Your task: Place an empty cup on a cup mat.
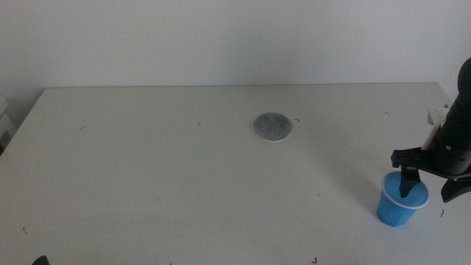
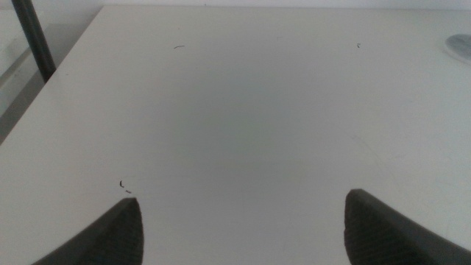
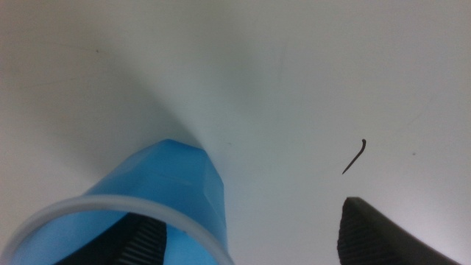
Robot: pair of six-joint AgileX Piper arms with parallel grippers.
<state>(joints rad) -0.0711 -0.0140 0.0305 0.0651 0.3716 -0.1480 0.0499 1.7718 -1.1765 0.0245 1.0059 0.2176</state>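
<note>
**One cup, one mat, right gripper straddling the cup's rim**

We count one blue cup [image 1: 401, 202] and one grey cup mat [image 1: 273, 126], both on the white table [image 1: 147, 162]. The cup stands upright near the table's front right corner, mouth up, and we see nothing inside it apart from a gripper finger. The mat lies flat toward the middle of the table, further back and well apart from the cup, with nothing on it.

We count two grippers. The right gripper [image 1: 427, 180] comes in from the right side and reaches down over the cup. In the middle view one dark finger dips inside the cup's mouth while the other stays outside, to the right. The right wrist view agrees: one ribbed finger [image 3: 143, 239] sits inside the pale rim of the cup [image 3: 165, 191], with a gap to the inner wall, and the other finger is off to the side, clear of the cup's outer wall. The jaws are spread, so the cup wall stands between them and is not pinched.

The left gripper [image 2: 243, 228] hangs above bare table on the left side, jaws wide apart and holding nothing.
</note>
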